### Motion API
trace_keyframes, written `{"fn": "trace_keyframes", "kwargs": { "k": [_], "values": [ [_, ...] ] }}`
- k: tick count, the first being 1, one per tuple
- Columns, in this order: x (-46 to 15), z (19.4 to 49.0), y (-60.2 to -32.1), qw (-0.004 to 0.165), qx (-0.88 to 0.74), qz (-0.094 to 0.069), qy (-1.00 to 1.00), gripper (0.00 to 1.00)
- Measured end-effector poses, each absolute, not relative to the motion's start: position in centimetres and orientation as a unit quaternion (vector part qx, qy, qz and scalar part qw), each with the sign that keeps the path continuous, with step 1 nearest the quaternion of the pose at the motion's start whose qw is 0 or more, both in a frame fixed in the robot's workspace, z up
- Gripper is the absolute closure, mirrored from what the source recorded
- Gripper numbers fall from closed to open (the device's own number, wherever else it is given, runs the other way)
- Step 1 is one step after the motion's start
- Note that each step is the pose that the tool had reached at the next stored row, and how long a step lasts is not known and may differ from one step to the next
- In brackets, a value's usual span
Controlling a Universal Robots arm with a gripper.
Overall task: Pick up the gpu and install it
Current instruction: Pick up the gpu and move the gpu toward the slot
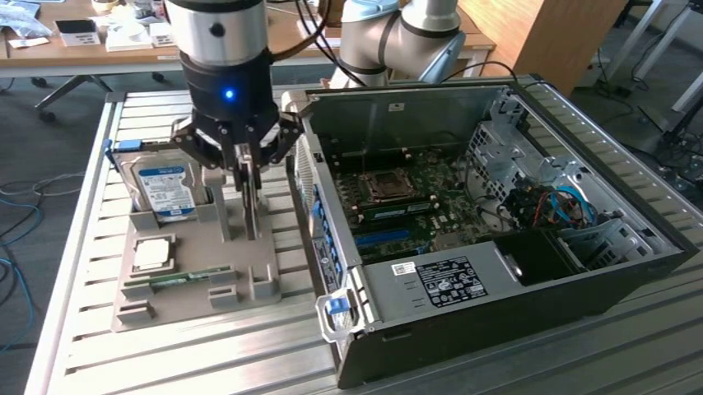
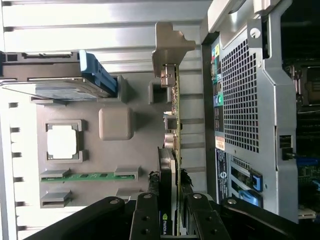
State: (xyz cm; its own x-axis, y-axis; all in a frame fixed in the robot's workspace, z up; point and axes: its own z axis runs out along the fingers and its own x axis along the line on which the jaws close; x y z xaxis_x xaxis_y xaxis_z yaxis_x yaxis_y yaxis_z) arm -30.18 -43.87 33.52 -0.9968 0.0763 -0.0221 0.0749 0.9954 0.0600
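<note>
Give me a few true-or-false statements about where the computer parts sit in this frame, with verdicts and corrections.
1. The graphics card is held on edge above the grey tray, with the gripper closed on it. True.
2. The graphics card is seated inside the computer case. False: it is held above the tray beside the case.
3. The hard drive lies flat on the table. False: it stands upright in a tray slot.
4. The memory stick lies in the tray. True.
5. The case is open, showing the motherboard. True.
</note>
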Motion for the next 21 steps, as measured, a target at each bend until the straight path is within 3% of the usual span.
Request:
{"fn": "trace_keyframes", "kwargs": {
  "k": [21],
  "values": [
    [-30.2,38.4,-43.9,0.012,0.038,0.030,0.999,0.73]
  ]
}}
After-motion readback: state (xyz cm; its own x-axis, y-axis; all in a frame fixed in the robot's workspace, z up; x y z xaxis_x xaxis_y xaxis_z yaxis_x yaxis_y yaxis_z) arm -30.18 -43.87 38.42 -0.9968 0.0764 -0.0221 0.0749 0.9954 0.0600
